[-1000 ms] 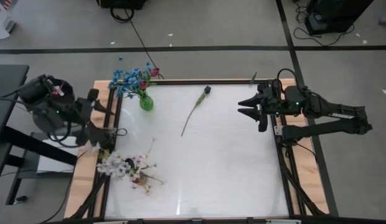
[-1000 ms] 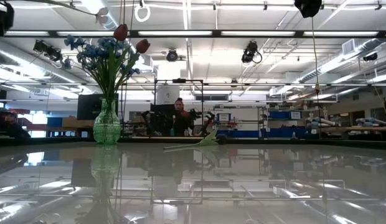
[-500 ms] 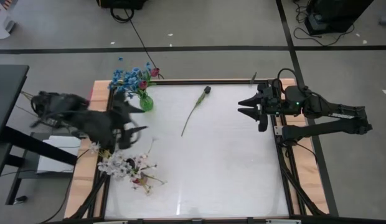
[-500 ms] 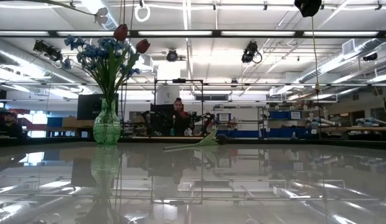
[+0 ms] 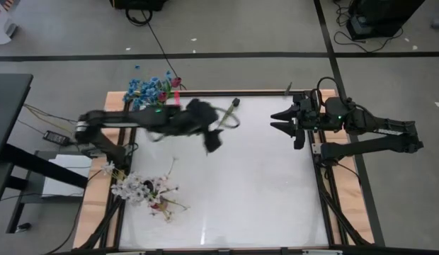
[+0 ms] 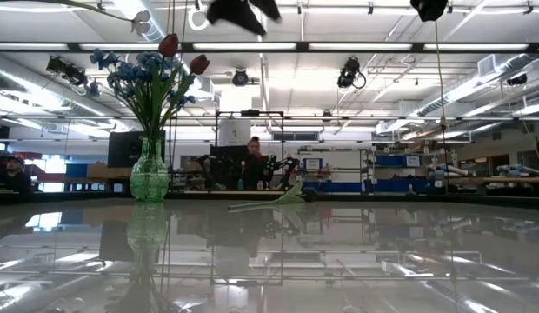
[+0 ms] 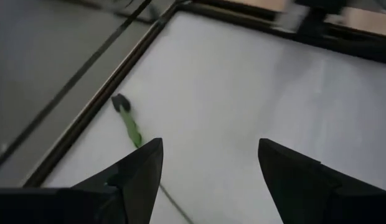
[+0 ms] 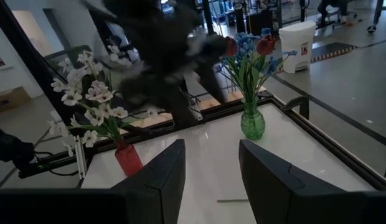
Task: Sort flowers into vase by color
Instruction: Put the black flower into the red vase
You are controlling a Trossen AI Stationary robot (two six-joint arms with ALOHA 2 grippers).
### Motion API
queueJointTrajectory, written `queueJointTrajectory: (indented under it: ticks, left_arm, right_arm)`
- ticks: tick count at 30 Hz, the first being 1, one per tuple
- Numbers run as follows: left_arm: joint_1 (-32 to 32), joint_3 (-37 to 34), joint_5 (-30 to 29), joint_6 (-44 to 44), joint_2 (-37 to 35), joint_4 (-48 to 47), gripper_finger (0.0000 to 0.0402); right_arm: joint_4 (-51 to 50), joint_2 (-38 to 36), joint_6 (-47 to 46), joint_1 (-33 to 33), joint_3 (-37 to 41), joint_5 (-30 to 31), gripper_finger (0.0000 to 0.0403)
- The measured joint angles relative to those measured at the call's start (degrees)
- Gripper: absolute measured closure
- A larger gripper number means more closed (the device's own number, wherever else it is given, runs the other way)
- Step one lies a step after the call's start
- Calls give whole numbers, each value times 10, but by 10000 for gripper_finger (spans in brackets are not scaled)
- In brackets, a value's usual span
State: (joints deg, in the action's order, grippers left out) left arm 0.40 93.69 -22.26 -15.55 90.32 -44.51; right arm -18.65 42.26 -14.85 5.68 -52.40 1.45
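I have the left gripper (image 5: pixel 223 126) stretched out over the white worktop (image 5: pixel 262 191), above the single dark-budded, green-stemmed flower (image 7: pixel 127 121) that lies flat near the far edge; its fingers (image 7: pixel 140 171) stand wide apart with nothing between them, and in the left wrist view the stem runs down behind one fingertip. From the low view that flower (image 6: pixel 274 201) lies on the surface, well to one side of the green glass vase (image 6: pixel 149 174).

The green vase stands at the far left corner and holds the blue blossom clusters (image 5: pixel 143 88) together with the pink-red tulip buds (image 6: pixel 182 52). At the near left corner, a small red vase (image 8: pixel 126 158) carries the sprays of small white blossoms (image 5: pixel 134 188).

My right gripper (image 5: pixel 282 121) waits over the right edge of the worktop, fingers (image 8: pixel 162 180) spread and empty, pointing across toward the left arm.
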Motion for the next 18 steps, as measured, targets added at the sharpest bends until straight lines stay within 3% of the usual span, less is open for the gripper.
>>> queueJointTrajectory:
  ticks: [15, 18]
  left_arm:
    - [161, -1, 86, -80, 257, 45, 134]
    - [184, -1, 143, -96, 280, 61, 134]
  right_arm:
    - [0, 0, 0, 0, 0, 0, 243]
    - [0, 0, 0, 0, 0, 0, 243]
